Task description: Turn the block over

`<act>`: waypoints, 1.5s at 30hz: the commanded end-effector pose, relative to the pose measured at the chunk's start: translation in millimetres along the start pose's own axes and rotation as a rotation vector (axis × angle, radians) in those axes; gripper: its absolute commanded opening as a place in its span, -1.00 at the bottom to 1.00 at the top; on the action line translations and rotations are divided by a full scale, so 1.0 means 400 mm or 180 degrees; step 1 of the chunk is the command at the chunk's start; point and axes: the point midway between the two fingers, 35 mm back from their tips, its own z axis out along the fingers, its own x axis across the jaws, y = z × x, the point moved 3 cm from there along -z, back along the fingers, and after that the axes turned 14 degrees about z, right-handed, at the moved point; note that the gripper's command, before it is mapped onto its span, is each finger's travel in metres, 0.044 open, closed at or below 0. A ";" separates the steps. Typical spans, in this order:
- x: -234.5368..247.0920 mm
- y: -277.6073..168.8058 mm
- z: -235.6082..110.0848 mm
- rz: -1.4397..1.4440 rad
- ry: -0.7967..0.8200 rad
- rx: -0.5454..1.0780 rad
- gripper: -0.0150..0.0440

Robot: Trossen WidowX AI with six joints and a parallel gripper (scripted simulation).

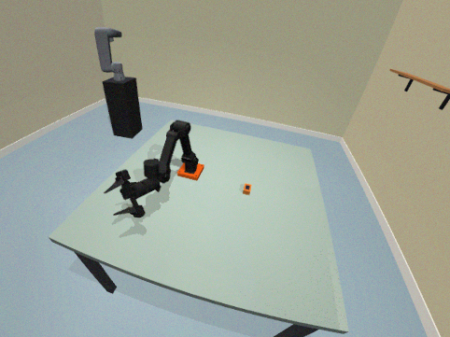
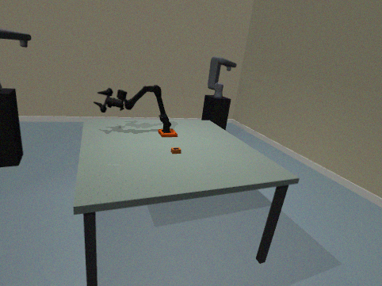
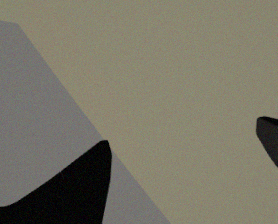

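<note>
Fingers spread wide and gripping nothing, my claw [image 1: 120, 196] hangs in the air above the desk [image 1: 261, 266] on the far side of my orange base plate [image 1: 200, 174] from the small orange block [image 1: 246, 189], which rests well apart, dark mark up.

A small orange block [image 1: 246, 189] rests flat on the pale green table [image 1: 261, 266], well apart from any edge; its top face carries a dark square mark, so the marked side faces up; seen from the exterior view, the block [image 2: 176, 150] lies low and squat, not tilted.
</note>
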 end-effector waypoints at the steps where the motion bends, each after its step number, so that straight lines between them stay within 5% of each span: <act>1: -0.002 -0.002 -0.001 -0.0010 -0.0010 0.0002 0.95; 12: -0.188 -0.122 -0.077 -0.0881 -0.0811 0.0185 1.00; 22: -0.453 -0.264 -0.286 -0.2449 -0.2097 0.0872 1.00; 40: -0.679 -0.419 -0.899 -0.4980 -0.3669 0.3606 1.00; 45: -0.660 -0.409 -1.102 -0.5901 -0.3905 0.4962 1.00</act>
